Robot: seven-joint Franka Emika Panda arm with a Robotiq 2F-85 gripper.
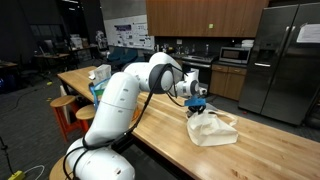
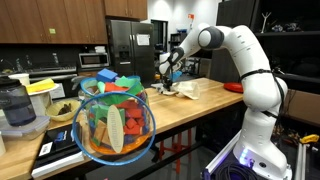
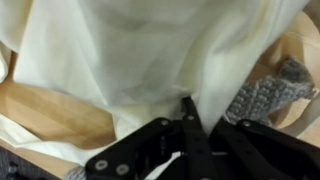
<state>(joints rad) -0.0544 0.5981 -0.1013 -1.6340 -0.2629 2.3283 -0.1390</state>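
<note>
A cream cloth (image 1: 214, 129) lies bunched on the long wooden table (image 1: 160, 125). It also shows in an exterior view (image 2: 186, 90). My gripper (image 1: 197, 101) is at the cloth's upper edge, just above the tabletop (image 2: 170, 82). In the wrist view the cloth (image 3: 140, 50) fills most of the picture. The black fingers (image 3: 188, 106) are closed together with a fold of the cloth pinched between them. A grey knitted piece (image 3: 266, 94) lies beside the cloth on the wood.
A clear bowl of coloured blocks (image 2: 115, 122) stands near one table end, with a blender jar (image 2: 14, 108) beside it. Steel fridges (image 1: 285, 60) and kitchen counters stand behind. Orange stools (image 1: 66, 104) stand by the table's side.
</note>
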